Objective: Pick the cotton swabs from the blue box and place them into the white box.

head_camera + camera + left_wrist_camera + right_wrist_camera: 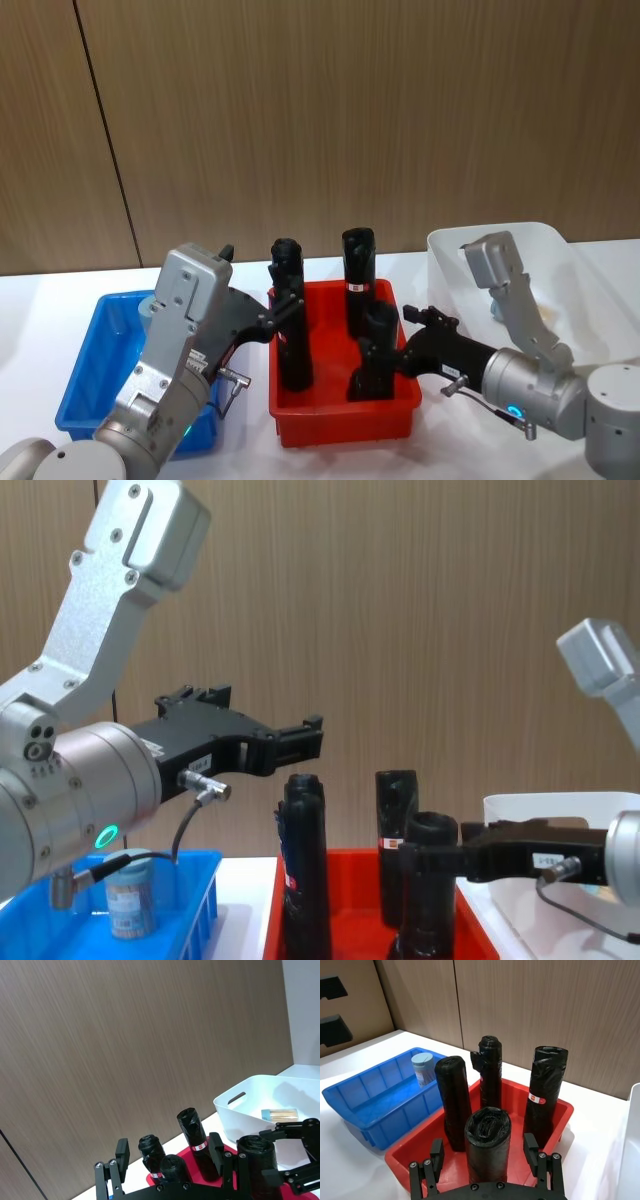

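Gaping empty, left hand point(305, 738) above glossy red tray point(345, 420); right hand point(385, 350) spread around wrinkled black tube point(487, 1142).

A black tube point(487, 1142) is flanked by the right jaws; open air is seen between the left jaws.

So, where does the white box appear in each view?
Head view: white box at the far right, middle height.
Left wrist view: at the lower right, handle cutout visible.
Right wrist view: a strip at the right edge.
Chest view: its rim at the lower right.
Shared landmark: the red tray of black tubes beside it.
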